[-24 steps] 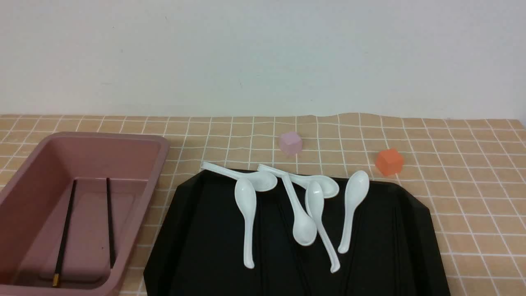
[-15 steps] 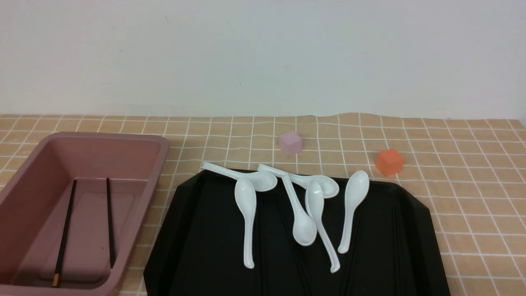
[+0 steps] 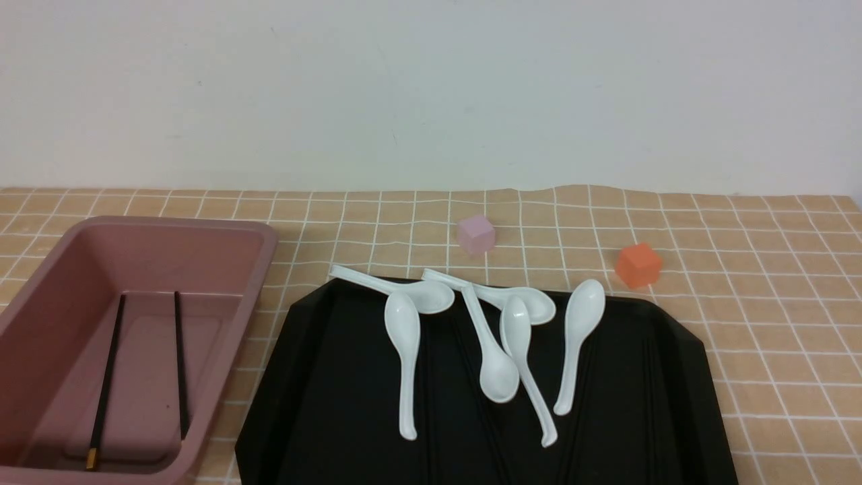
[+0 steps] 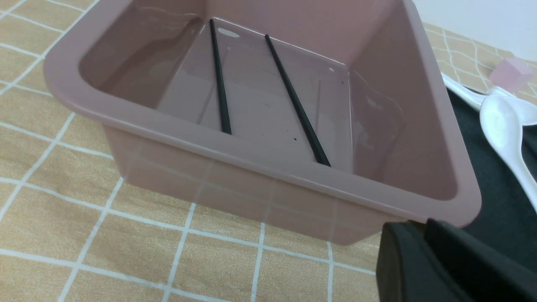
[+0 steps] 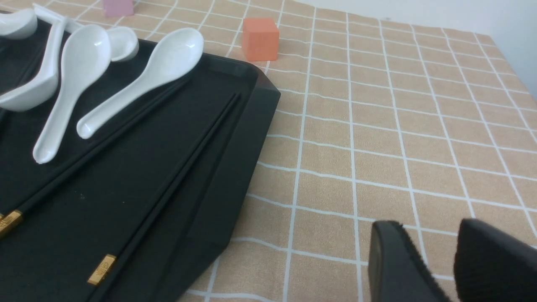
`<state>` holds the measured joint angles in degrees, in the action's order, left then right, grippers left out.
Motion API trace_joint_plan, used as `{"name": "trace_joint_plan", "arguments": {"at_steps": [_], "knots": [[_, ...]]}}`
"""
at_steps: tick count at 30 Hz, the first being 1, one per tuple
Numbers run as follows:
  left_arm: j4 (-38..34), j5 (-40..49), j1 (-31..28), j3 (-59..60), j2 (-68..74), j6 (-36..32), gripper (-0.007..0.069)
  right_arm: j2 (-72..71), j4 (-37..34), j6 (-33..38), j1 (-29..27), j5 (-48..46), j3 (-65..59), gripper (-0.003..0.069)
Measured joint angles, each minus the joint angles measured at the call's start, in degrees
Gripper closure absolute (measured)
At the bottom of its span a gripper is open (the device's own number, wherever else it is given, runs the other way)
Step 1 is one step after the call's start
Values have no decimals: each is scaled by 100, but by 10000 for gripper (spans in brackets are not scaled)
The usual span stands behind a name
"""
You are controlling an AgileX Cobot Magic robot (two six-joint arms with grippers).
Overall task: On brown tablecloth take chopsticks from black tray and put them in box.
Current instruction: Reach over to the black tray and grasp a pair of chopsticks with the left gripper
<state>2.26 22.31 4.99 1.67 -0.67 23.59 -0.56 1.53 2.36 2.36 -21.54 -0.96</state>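
The pink box (image 3: 262,236) stands at the left on the brown tablecloth (image 3: 774,303), with two black chopsticks (image 3: 108,377) lying in it; they also show in the left wrist view (image 4: 295,100). The black tray (image 3: 323,404) sits in the middle. Several more chopsticks (image 5: 126,134) with gold tips lie on the tray (image 5: 235,138), some under the spoons. My left gripper (image 4: 419,224) is shut and empty beside the box's near corner (image 4: 260,157). My right gripper (image 5: 430,228) is open and empty over the cloth beside the tray. Neither gripper shows in the front view.
Several white soup spoons (image 3: 404,350) lie across the far half of the tray. A lilac cube (image 3: 476,234) and an orange cube (image 3: 638,265) stand on the cloth behind the tray. The cloth is wrinkled along its far edge by the wall.
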Motion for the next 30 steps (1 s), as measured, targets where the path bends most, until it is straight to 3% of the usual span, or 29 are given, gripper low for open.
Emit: {"name": "trace_joint_plan", "arguments": {"at_steps": [17, 21, 27, 30], "knots": [[-15, -14, 0, 0, 0, 7, 522, 0, 0, 0, 0, 0, 0, 419], [-456, -121, 0, 0, 0, 280, 522, 0, 0, 0, 0, 0, 0, 419], [-3102, -445, 0, 0, 0, 1933, 518, 0, 0, 0, 0, 0, 0, 419], [-3809, -485, 0, 0, 0, 2248, 516, 0, 0, 0, 0, 0, 0, 419]]}}
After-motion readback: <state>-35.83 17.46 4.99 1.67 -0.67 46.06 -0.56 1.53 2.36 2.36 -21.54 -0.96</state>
